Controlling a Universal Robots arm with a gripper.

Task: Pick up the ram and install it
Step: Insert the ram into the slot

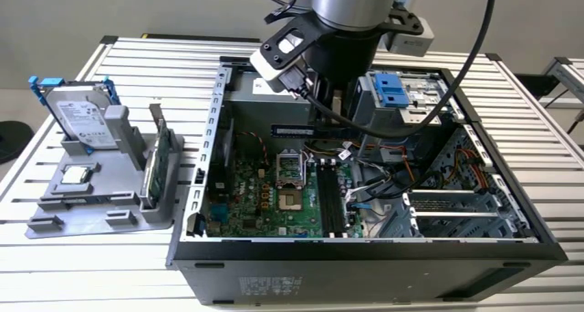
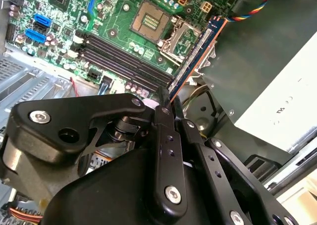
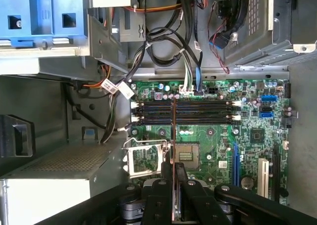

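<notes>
Ram (image 2: 195,51) is pinched edge-on between your closed fingers (image 2: 162,117) and sticks out past their tips. Beyond it, you see it hanging crosswise over the black memory slots (image 3: 198,111) of the green motherboard (image 3: 208,150), inside the open case (image 1: 365,257) on the tabletop (image 1: 119,271).

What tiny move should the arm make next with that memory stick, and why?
Probably turn the wrist. The pincer grips the ram above the motherboard, but in both wrist views it lies crosswise to the empty memory slots. It would likely need to line up with a slot before going down.
</notes>
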